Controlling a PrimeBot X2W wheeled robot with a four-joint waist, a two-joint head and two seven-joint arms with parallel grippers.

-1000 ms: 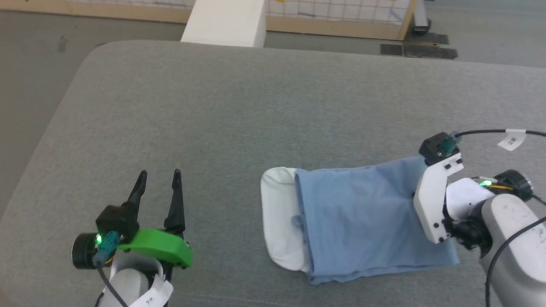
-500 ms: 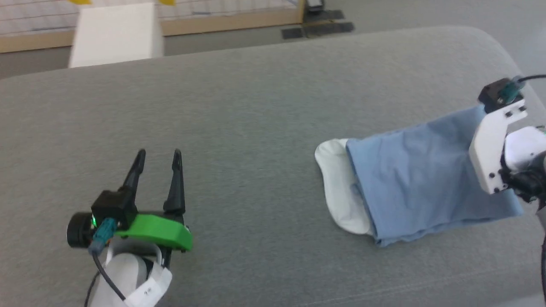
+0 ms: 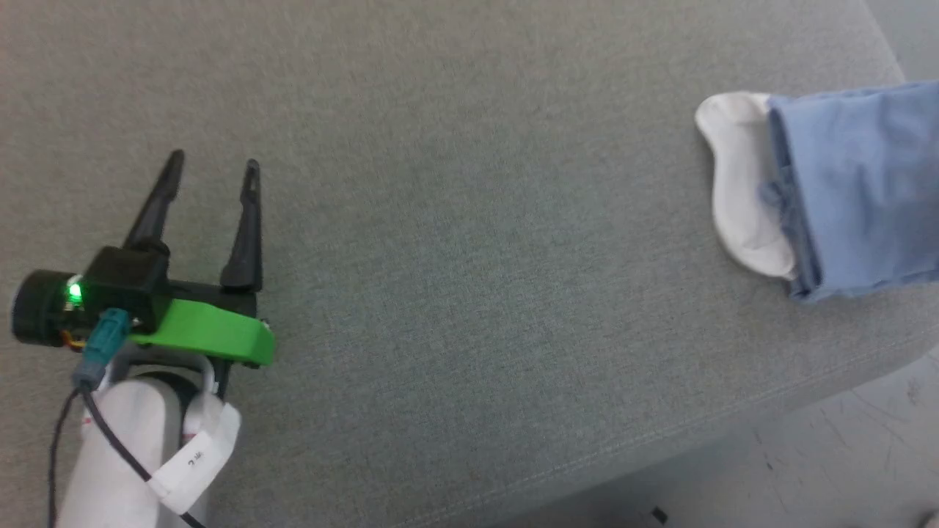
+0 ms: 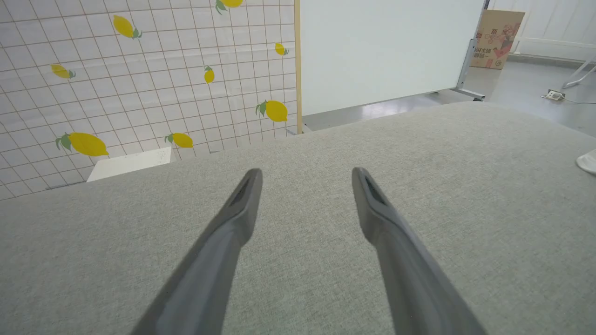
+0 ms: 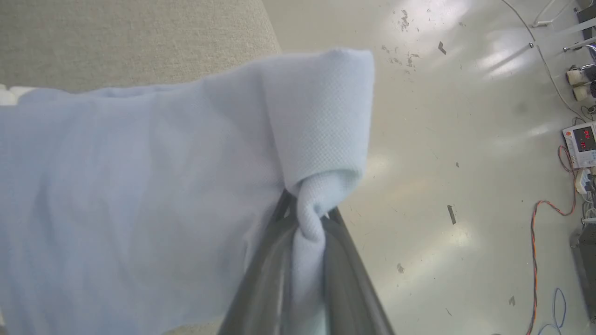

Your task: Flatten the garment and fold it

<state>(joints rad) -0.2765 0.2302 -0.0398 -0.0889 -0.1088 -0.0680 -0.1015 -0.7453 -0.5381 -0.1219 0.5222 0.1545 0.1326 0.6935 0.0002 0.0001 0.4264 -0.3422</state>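
Cloth at 1 edge of the folded light blue polo shirt [image 5: 139, 186] is pinched between the right gripper [image 5: 305, 216] and its 2 nearly closed fingers, probably to lift that edge for another fold. Wide and empty, the left gripper [image 3: 213, 163] hovers over the grey padded surface [image 3: 469, 220], with the shirt well off to its right.

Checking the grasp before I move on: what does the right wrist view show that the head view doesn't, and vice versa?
Right wrist view: the right gripper shut on a bunched edge of the light blue cotton polo shirt, the cloth pinched between its two fingers. Head view: the left gripper open, over the grey fabric cushion, well apart from the shirt, whose white collar end faces it. Both: the shirt and that cushion.
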